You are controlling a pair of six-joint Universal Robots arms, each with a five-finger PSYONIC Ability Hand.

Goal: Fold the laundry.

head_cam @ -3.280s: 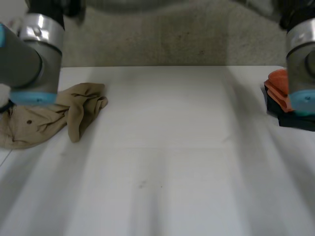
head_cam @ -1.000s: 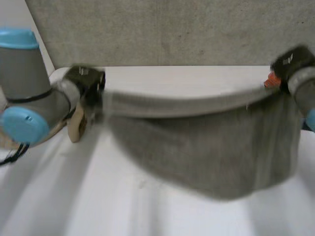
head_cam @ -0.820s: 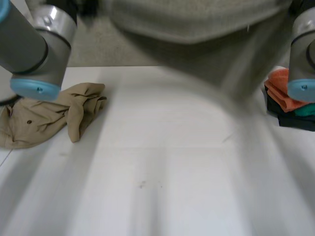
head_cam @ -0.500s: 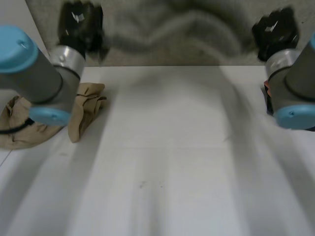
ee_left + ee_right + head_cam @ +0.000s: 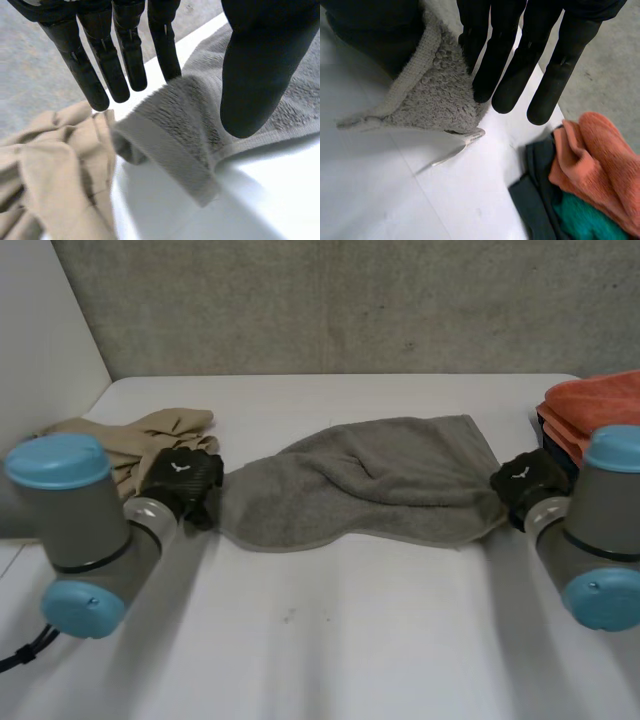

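Grey towel (image 5: 370, 480) lies rumpled across the surface (image 5: 330, 640). Your left hand (image 5: 180, 478) is open around an end corner and your right hand pinches another (thumb against straight fingers). Pinch both, pull apart evenly and stay low to flatten it.

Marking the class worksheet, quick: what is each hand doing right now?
Left hand: open, a corner of the grey towel between thumb and fingers.
Right hand: shut, pinching its opposite corner.

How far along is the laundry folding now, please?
Done, it seems: a pile of cloths, orange on top, at the table's right edge. In hand: the grey towel, rumpled, unfolded, a corner between the left hand's open thumb and fingers and another pinched by the right hand. Left: folding it, then the crumpled beige garment.
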